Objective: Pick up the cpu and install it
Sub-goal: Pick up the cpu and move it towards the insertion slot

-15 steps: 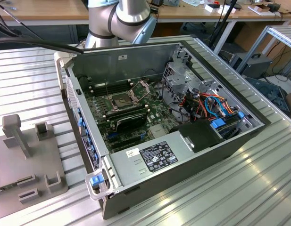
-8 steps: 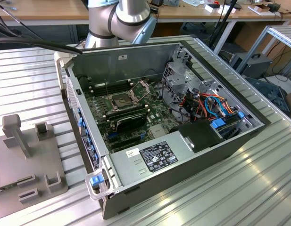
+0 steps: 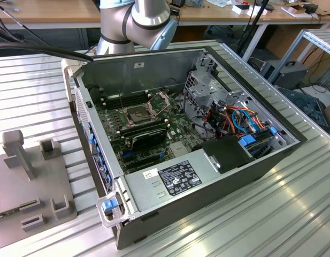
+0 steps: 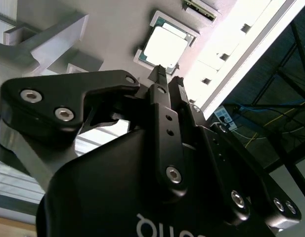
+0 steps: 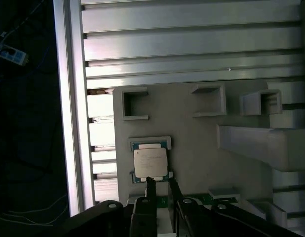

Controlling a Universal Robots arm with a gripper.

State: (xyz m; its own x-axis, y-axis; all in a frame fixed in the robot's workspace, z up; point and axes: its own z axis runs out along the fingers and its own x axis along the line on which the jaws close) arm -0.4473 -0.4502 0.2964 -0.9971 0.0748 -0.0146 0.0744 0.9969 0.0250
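Note:
The cpu (image 5: 151,163) is a small silvery square chip lying flat in a shallow holder on the grey fixture plate (image 5: 192,143). The second wrist view shows it as a bright square cpu (image 4: 165,45). My gripper (image 5: 162,185) hangs just above and beside one edge of the chip without touching it. Its two thin black fingers stand close together with a narrow gap and nothing between them, as the second wrist view of the gripper (image 4: 168,79) also shows. In the exterior view the dark square socket (image 3: 139,113) sits on the motherboard inside the opened computer case (image 3: 207,176).
The fixture plate (image 3: 25,187) carries raised blocks and a tall post (image 3: 17,150) near the chip's holder. It lies on a ribbed aluminium table (image 5: 192,44) whose edge (image 5: 75,123) runs close by. Drive cage and cables (image 3: 229,112) crowd the case beside the motherboard.

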